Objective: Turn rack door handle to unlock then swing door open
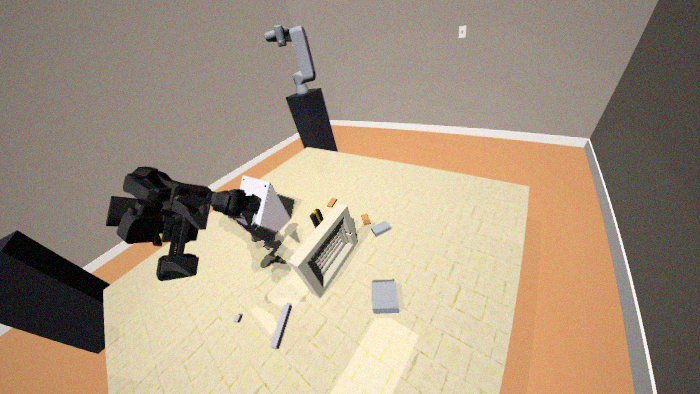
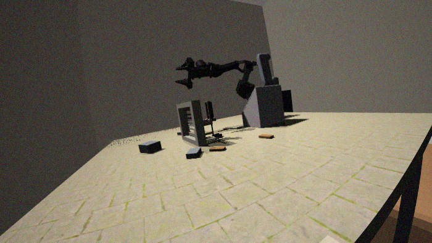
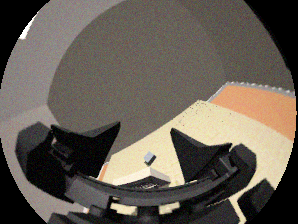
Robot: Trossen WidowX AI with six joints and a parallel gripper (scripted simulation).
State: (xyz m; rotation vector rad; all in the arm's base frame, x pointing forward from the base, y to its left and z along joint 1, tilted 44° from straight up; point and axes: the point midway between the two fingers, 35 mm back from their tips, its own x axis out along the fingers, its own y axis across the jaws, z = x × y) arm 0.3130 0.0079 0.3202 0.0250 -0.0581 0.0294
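Exterior view — the end effector (image 2: 180,76) (image 3: 145,127), spread wide, hovers above the frame's edge (image 2: 195,123) — apart.

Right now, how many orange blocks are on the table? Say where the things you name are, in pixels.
2: one orange block (image 1: 332,202) (image 2: 266,136) behind the rack frame, another (image 1: 366,219) (image 2: 218,148) beside its end. The arm may hide more.

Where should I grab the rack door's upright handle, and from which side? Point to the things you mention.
Best at the middle of the handle (image 1: 315,212) (image 2: 209,110), I'd say, coming in level from the arm's side and squeezing across its narrow width. It is a slim upright bar, and it stands out from the frame (image 1: 306,256) (image 2: 198,123) on the side facing the arm's base.
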